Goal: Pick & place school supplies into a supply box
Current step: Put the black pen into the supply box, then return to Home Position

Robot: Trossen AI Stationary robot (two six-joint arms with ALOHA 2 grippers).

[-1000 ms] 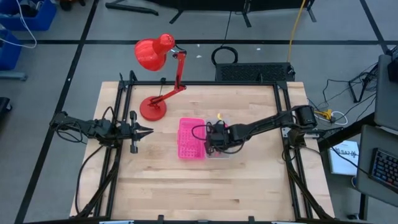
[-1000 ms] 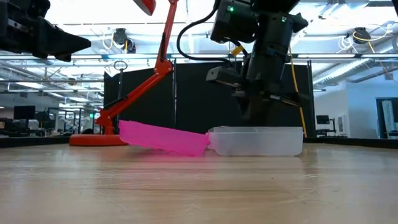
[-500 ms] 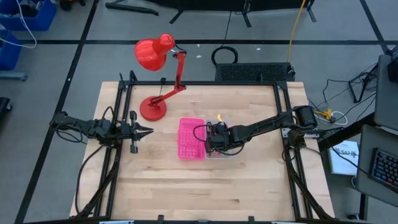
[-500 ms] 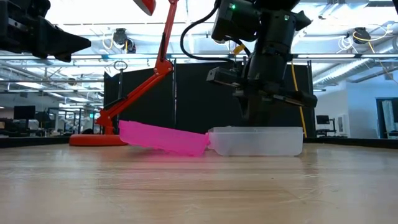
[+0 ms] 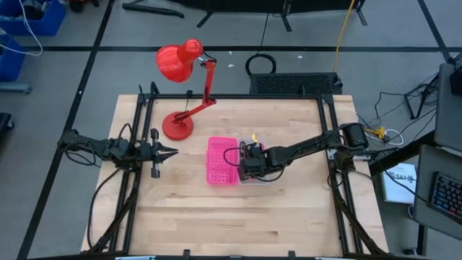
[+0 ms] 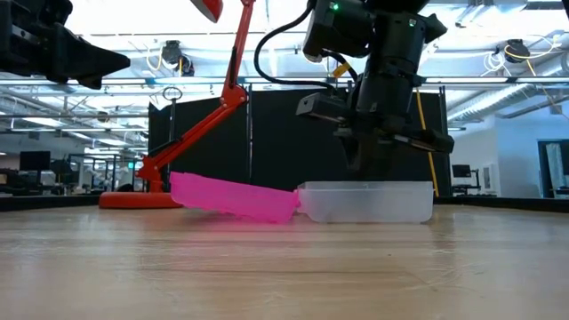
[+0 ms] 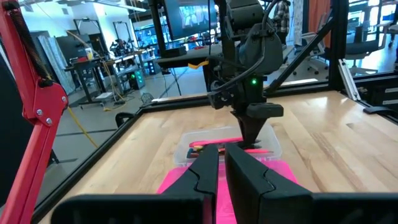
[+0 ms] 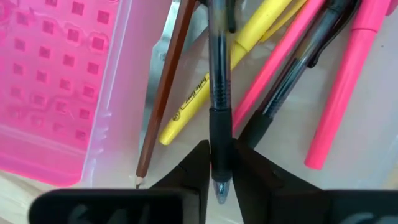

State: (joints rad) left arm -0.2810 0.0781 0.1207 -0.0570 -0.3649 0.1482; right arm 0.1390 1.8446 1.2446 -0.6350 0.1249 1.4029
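The wooden worktop [image 5: 216, 217] carries a red desk lamp [image 5: 184, 87] near its far left corner. In the middle lies the supply box [image 5: 222, 160], open flat, its pink gridded half beside the clear tray [image 6: 364, 203]. The right tool [image 8: 217, 168] is low over the clear tray, its fingers closed on a slim black pen [image 8: 219, 93]. Under it, in the tray, lie a yellow pen [image 8: 205, 93], pink pens [image 8: 345, 81] and a brown pencil [image 8: 163, 87]. The left tool [image 5: 167, 152] waits at the left edge, fingers nearly together, holding nothing.

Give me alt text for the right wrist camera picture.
The right gripper holds a slim black pen over the supply box's clear tray, where yellow and pink pens and a brown pencil lie. The pink gridded half sits alongside.
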